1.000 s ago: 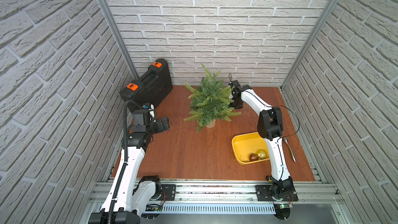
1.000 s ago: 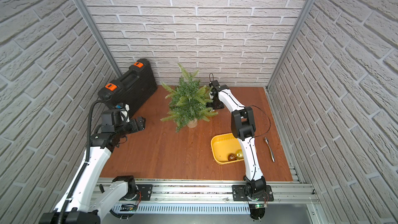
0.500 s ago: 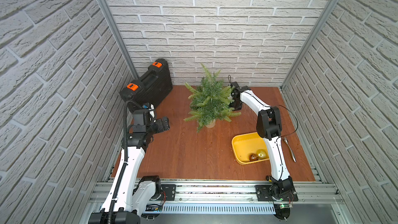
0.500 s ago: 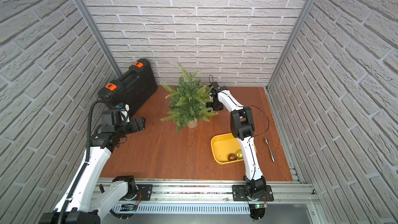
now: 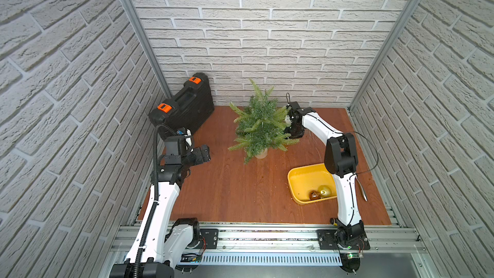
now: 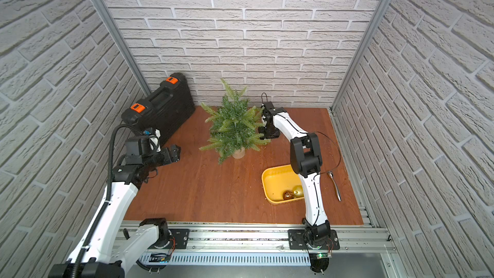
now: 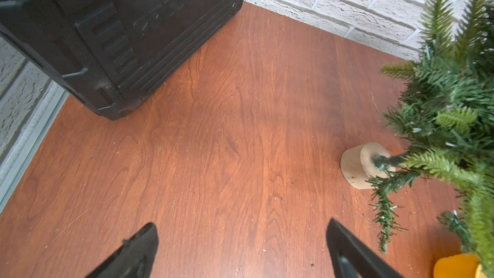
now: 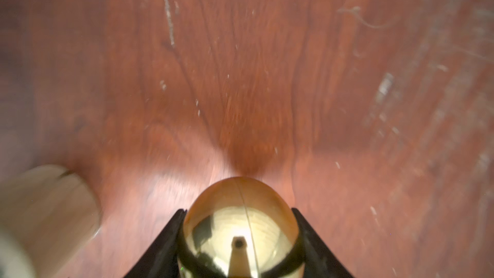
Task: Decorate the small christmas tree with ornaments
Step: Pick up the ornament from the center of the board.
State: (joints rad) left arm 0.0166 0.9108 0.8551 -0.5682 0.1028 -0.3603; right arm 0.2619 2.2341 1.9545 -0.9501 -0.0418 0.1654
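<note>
The small christmas tree (image 5: 260,127) (image 6: 235,127) stands at the back middle of the wooden table on its pale round base (image 7: 357,165). My right gripper (image 5: 292,135) (image 6: 268,135) points down at the table just right of the tree's lower branches. In the right wrist view its fingers press both sides of a shiny gold ornament (image 8: 240,225) low over the wood, so the right gripper (image 8: 238,211) is shut on it. Two more ornaments lie in the yellow tray, one bronze (image 5: 315,195) and one gold (image 5: 325,190). My left gripper (image 5: 204,153) (image 7: 240,232) hangs open and empty left of the tree.
A black tool case (image 5: 184,108) with orange latches leans at the back left. The yellow tray (image 5: 302,177) sits at the front right, partly under my right arm. A metal spoon (image 5: 361,189) lies by the right edge. Brick walls close in three sides.
My right gripper's jaws have narrowed onto the gold ornament beside the tree, and that arm has barely shifted. The left arm has not moved.
</note>
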